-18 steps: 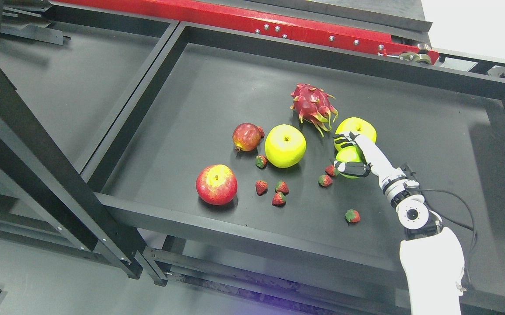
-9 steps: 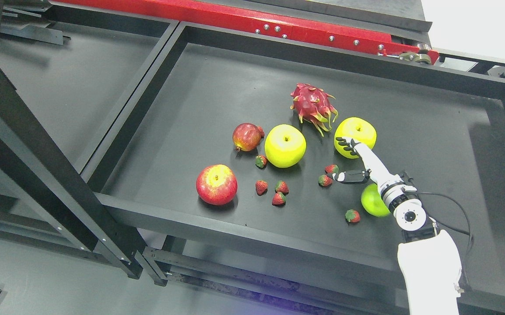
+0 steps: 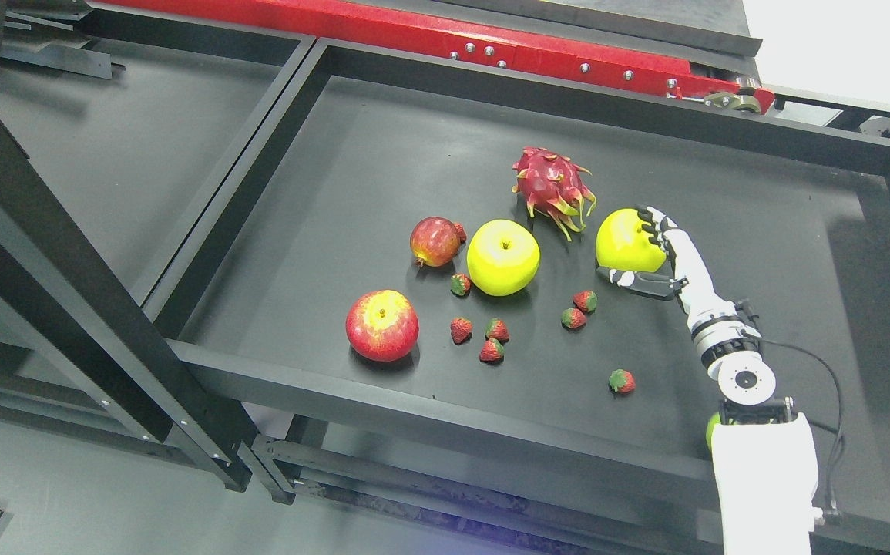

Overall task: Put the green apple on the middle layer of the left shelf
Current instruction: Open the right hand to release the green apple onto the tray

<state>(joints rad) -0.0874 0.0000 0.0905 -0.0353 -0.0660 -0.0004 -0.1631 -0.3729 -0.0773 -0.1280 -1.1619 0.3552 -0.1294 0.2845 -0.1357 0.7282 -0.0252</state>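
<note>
The right hand sits just right of and below the dragon fruit, wrapped loosely around the yellow-green apple there. Its fingers drape over the apple's upper right and the thumb sticks out wide underneath. So the hand is spread and cupping, not clamped on anything.

If that apple is the target, a good grasp probably means bringing the thumb up under the fruit's widest part before squeezing. It's round and glossy, so a pinch high on one side would likely squirt it toward the dragon fruit. It also needs lifting well clear of the frame rail before heading to the left shelf, far left of the dragon fruit.

The tricky bit is a properly green sliver peeking out beside the white forearm, well below and right of the dragon fruit, at the tray's front edge. It looks like a greener fruit, mostly hidden by the arm, so it can't be told for sure which one counts as "the green apple". It's also unclear whether the fingers actually touch the apple, and the left arm doesn't show at all. Either way, no green apple is on the left shelf.
</note>
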